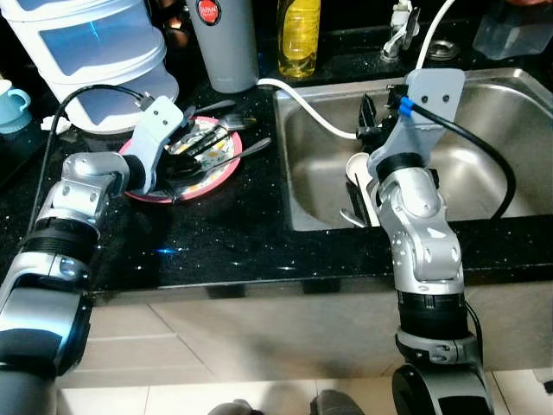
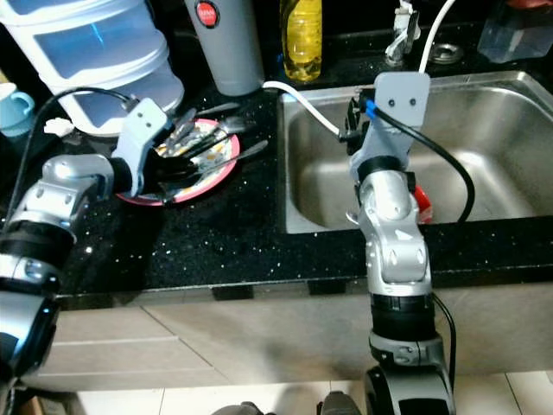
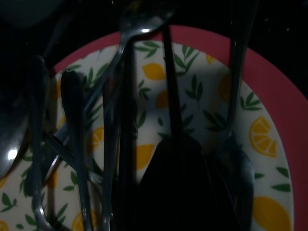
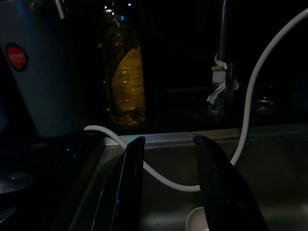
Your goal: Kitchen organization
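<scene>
On the black speckled counter (image 1: 233,233), just left of the sink (image 1: 484,95), sits a round plate (image 1: 226,169) with a pink rim and a lemon-and-leaf print. It lies flat and it's loaded: a heap of metal cutlery (image 3: 91,144), spoons and forks crossing one another, handles fanned toward the sink side. One spoon handle (image 1: 252,148) pokes out past the rim. Down in the sink, a white long-handled spoon rests near the front wall.

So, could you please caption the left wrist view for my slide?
Left gripper hovering low over spoons heaped on a pink-rimmed lemon-print plate.
</scene>
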Tool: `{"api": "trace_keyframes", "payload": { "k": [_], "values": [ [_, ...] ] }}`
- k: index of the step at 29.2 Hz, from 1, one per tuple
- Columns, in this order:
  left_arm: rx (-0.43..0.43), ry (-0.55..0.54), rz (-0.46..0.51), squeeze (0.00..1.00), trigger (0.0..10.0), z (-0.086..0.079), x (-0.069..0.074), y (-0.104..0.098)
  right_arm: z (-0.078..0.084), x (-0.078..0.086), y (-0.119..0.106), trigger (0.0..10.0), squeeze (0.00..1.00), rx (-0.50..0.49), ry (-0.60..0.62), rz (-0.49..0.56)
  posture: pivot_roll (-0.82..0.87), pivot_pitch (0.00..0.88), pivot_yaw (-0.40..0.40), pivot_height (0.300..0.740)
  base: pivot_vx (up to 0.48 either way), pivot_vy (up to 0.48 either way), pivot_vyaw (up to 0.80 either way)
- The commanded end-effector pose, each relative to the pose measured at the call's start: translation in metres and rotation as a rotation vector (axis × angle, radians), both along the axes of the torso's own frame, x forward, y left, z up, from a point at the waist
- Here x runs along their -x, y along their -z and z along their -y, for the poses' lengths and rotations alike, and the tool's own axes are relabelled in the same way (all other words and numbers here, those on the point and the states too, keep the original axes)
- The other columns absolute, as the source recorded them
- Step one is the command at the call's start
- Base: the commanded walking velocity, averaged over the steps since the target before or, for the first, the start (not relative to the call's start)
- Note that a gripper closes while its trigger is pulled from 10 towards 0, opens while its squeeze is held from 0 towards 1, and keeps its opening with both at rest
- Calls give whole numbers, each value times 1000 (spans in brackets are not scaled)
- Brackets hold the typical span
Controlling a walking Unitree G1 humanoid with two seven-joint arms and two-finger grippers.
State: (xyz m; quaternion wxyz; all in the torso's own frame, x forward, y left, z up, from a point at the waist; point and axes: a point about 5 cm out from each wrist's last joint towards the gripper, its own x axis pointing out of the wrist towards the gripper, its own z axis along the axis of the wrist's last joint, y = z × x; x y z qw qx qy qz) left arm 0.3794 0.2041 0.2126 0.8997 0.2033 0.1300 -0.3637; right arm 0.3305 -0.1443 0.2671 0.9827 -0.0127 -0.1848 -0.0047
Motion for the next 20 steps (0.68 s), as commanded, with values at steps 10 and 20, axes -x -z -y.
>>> {"api": "trace_keyframes", "payload": {
  "k": [10, 20],
  "values": [
    [54, -93, 36, 0, 0, -18, -4, -11, -5, -3, -2, 10000, 0, 0, -27, 5, -11, 75, 83, 740, 0, 0, 0],
    [378, 52, 253, 0, 10000, 27, -7, -91, -9, -4, -1, 10000, 0, 0, -41, -2, -4, 88, 74, 740, 0, 0, 0]
  ]
}}
